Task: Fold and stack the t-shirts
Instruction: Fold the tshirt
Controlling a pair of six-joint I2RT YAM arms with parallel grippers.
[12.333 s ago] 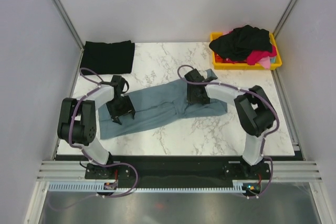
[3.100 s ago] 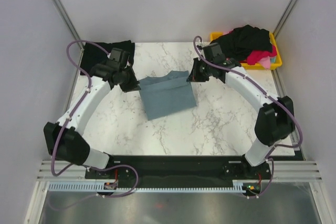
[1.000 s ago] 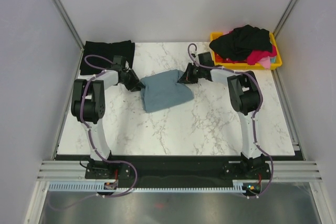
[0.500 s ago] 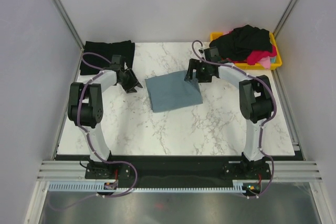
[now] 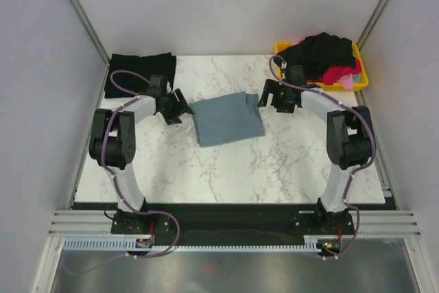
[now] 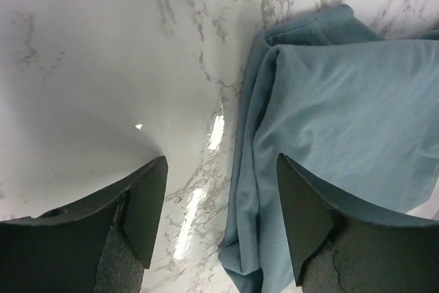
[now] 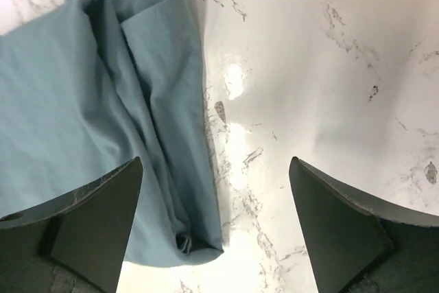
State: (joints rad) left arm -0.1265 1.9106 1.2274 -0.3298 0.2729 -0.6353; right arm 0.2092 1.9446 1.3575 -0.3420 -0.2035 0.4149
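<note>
A slate blue-grey t-shirt (image 5: 227,120) lies folded into a rough square in the middle of the marble table (image 5: 274,162). My left gripper (image 5: 180,106) stands open just off its left edge, holding nothing. In the left wrist view the shirt's folded edge (image 6: 329,156) shows between and beyond the fingers. My right gripper (image 5: 267,94) stands open just off the shirt's far right corner, also holding nothing. The right wrist view shows that corner (image 7: 116,121) above the left finger. A folded black t-shirt (image 5: 140,73) lies at the table's far left corner.
A yellow bin (image 5: 357,81) at the far right corner holds a heap of black (image 5: 319,53) and pink-red (image 5: 336,73) shirts. White walls with metal frame posts enclose the table on three sides.
Both grippers have let go of the blue-grey shirt, and the right one has opened wider and drawn back outward from it. The shirt has settled flat into a squarer folded shape.
</note>
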